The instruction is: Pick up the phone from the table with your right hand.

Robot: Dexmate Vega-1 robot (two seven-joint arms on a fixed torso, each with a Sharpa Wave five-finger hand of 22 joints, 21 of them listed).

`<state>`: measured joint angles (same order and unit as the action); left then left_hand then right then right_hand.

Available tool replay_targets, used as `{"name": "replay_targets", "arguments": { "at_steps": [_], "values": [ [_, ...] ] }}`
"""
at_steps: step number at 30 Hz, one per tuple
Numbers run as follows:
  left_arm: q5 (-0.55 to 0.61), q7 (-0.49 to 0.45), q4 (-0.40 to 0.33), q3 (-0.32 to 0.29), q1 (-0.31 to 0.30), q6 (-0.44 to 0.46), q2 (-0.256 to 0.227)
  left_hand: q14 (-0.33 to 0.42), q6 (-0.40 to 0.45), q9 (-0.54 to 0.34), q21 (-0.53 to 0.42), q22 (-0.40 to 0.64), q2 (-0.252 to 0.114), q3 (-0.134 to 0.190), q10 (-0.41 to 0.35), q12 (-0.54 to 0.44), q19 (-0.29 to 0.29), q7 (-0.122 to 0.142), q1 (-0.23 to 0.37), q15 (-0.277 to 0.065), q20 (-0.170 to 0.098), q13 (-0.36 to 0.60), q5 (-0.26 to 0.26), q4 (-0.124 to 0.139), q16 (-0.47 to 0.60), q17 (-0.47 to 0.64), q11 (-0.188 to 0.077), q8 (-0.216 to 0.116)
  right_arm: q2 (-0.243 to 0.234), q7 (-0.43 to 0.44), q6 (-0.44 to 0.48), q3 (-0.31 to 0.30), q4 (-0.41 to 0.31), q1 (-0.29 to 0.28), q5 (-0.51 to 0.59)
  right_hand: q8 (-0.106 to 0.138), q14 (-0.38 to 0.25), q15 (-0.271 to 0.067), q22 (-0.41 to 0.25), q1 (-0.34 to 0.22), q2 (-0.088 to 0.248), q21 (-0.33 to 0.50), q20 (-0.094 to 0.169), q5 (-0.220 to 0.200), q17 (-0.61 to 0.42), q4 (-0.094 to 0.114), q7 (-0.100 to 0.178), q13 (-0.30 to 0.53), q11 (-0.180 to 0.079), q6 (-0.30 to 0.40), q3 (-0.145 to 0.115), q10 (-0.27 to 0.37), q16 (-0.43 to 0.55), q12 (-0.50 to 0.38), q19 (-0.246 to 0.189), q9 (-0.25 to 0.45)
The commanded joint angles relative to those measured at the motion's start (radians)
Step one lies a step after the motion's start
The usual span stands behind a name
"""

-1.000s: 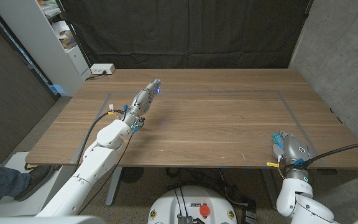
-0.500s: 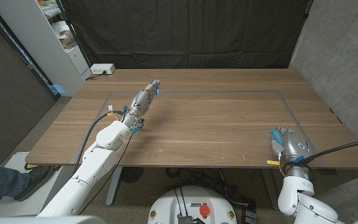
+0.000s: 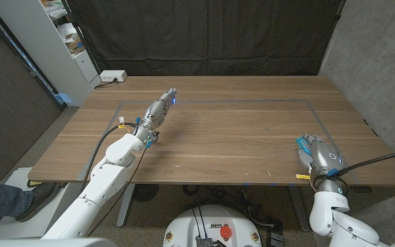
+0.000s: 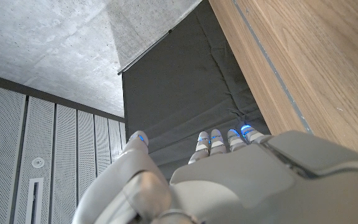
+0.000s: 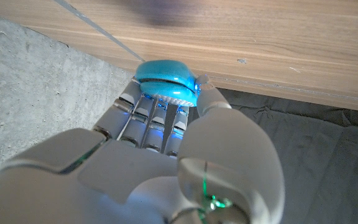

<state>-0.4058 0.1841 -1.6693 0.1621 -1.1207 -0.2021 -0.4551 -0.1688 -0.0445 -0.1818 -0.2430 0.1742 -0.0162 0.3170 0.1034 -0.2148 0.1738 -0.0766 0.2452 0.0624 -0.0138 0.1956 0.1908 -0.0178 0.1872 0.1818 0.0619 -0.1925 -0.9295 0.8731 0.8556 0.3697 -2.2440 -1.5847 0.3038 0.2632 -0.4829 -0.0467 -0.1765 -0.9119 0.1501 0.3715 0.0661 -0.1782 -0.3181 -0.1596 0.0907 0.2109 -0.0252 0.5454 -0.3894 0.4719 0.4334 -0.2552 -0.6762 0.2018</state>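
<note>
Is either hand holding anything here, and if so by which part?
The right hand holds a turquoise rounded object at its fingertips. The left hand stretches out over the table, fingers straight. The right hand sits at the table's near right edge, the turquoise object in it. No phone is visible.

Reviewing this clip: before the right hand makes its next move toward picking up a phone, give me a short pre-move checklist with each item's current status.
1. Phone located on the table: not ok; no phone is visible on the wooden top in the head view.
2. Right hand free to grasp: not ok; in the right wrist view a turquoise rounded piece sits at its fingertips, and that is a held thing.
3. Right hand over the table: ok; it sits at the near right edge.
4. Left hand out of the way: ok; it is stretched out over the far left part, fingers straight, holding nothing.
5. Nothing stands between the two hands: ok.
</note>
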Motion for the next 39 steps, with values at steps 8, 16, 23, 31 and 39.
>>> {"name": "replay_targets", "arguments": {
  "at_steps": [8, 16, 23, 31, 39],
  "values": [
    [0.005, -0.004, 0.004, 0.010, 0.008, 0.000, 0.002, -0.026, 0.005, 0.001, 0.006, 0.006, -0.013, 0.000, 0.007, 0.002, 0.091, 0.000, 0.002, 0.004, 0.007, 0.002, 0.000, -0.007, 0.001, 0.000, -0.005, 0.003, 0.018, -0.011, -0.205, -0.106, 0.004, -0.053, -0.015, 0.002, -0.012, -0.143, -0.001, 0.003, 0.011, -0.004, 0.093, -0.002, -0.003, 0.014, -0.005, 0.002, -0.054, 0.011, -0.005, 0.067, 0.005, -0.003, -0.015, 0.006],
    [0.006, -0.009, 0.009, 0.008, 0.010, 0.003, 0.005, -0.027, 0.005, 0.001, 0.008, 0.006, -0.013, 0.000, 0.008, 0.002, 0.091, 0.000, 0.002, 0.004, 0.007, 0.002, 0.000, -0.007, 0.000, 0.000, -0.006, 0.003, 0.029, -0.036, -0.273, -0.133, 0.012, -0.054, -0.009, -0.001, -0.012, -0.144, -0.001, 0.003, 0.011, -0.004, 0.092, -0.002, -0.004, 0.016, -0.007, 0.002, -0.054, 0.009, -0.004, 0.066, 0.005, -0.001, -0.016, 0.006],
    [0.003, -0.008, 0.017, 0.008, 0.011, 0.003, 0.009, -0.028, 0.005, 0.001, 0.009, 0.006, -0.014, -0.001, 0.008, 0.002, 0.090, 0.000, 0.002, 0.003, 0.007, 0.002, 0.000, -0.008, 0.000, 0.000, -0.005, 0.003, 0.041, -0.061, -0.331, -0.149, 0.028, -0.044, -0.006, -0.002, -0.011, -0.142, -0.001, 0.003, 0.013, -0.005, 0.093, -0.002, -0.006, 0.018, -0.007, 0.003, -0.053, 0.009, -0.004, 0.066, 0.004, 0.000, -0.015, 0.006],
    [0.005, -0.008, 0.022, 0.009, 0.015, 0.001, 0.011, -0.027, 0.004, 0.001, 0.010, 0.006, -0.014, -0.001, 0.008, 0.002, 0.090, -0.001, 0.002, 0.003, 0.007, 0.002, 0.000, -0.008, 0.000, 0.000, -0.005, 0.003, 0.060, -0.074, -0.404, -0.174, 0.046, -0.041, -0.007, -0.004, -0.005, -0.137, 0.000, 0.004, 0.012, -0.007, 0.090, -0.002, -0.006, 0.020, -0.008, 0.003, -0.049, 0.009, -0.003, 0.065, -0.001, 0.002, -0.012, 0.006],
    [0.003, -0.004, 0.033, 0.008, 0.024, -0.003, 0.016, -0.028, 0.005, 0.001, 0.012, 0.006, -0.015, -0.002, 0.008, 0.002, 0.090, 0.000, 0.001, 0.004, 0.007, 0.002, 0.000, -0.009, 0.000, 0.000, -0.005, 0.003, 0.080, -0.085, -0.462, -0.201, 0.053, -0.048, -0.005, -0.005, -0.005, -0.136, 0.000, 0.004, 0.014, -0.009, 0.089, -0.002, -0.006, 0.021, -0.009, 0.003, -0.048, 0.010, -0.003, 0.065, -0.002, 0.003, -0.010, 0.007]
  ]
}}
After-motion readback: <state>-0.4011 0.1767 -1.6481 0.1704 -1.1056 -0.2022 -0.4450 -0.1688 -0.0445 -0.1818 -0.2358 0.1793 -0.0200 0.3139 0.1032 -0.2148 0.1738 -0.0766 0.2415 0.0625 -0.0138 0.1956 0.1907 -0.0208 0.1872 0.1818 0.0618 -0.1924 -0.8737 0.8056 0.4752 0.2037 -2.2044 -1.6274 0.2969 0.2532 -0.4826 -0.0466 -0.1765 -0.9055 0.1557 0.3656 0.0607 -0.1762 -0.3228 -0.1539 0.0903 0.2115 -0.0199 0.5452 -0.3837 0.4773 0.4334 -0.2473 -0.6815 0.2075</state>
